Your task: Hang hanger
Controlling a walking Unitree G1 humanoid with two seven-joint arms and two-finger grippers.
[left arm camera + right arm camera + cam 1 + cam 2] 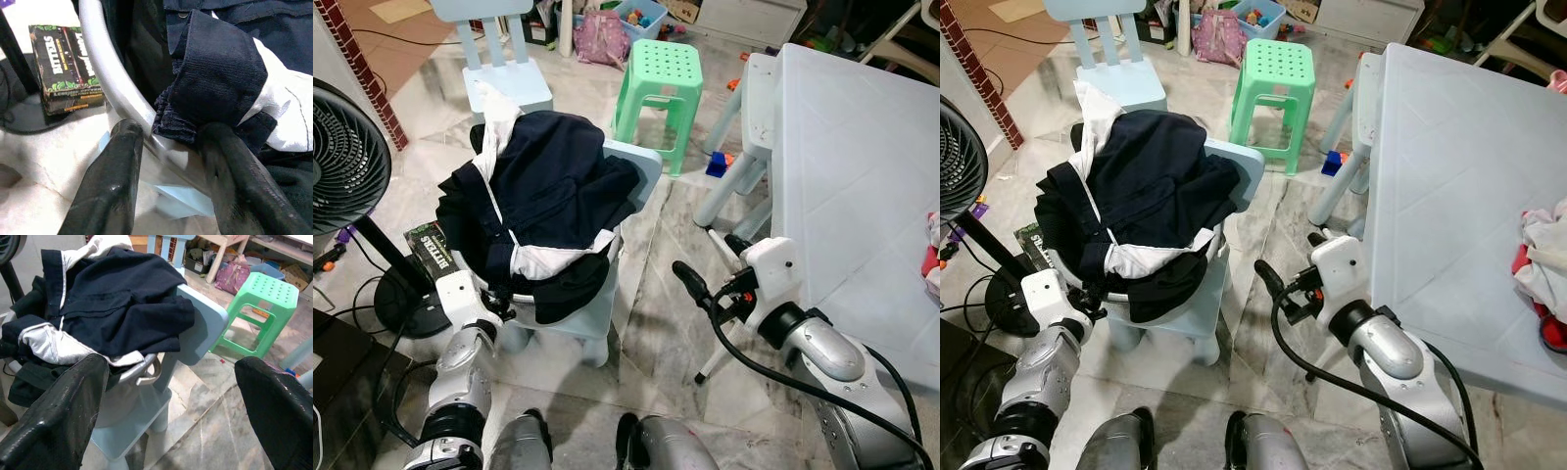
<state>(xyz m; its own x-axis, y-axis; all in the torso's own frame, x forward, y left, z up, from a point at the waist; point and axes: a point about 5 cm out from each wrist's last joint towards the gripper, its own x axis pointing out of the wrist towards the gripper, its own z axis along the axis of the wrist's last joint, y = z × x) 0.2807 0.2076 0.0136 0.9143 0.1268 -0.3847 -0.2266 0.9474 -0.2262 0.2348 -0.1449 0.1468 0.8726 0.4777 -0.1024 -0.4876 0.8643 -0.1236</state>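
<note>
A heap of navy and white clothes (548, 186) lies in a metal basin (132, 377) on a light blue chair (641, 162). I cannot make out a hanger. My left gripper (171, 166) is low at the heap's near left side. Its fingers (112, 186) stand open on either side of the basin's silver rim (105, 73), with a fold of navy cloth (220, 83) hanging against one finger. My right gripper (710, 262) hovers open over the floor to the right of the chair, holding nothing and pointing toward the heap.
A black fan (342, 157) stands at the left, with a dark box (429, 250) on the floor beside the chair. A green stool (656, 73) and a second blue chair (504, 59) are behind. A white table (862, 166) runs along the right.
</note>
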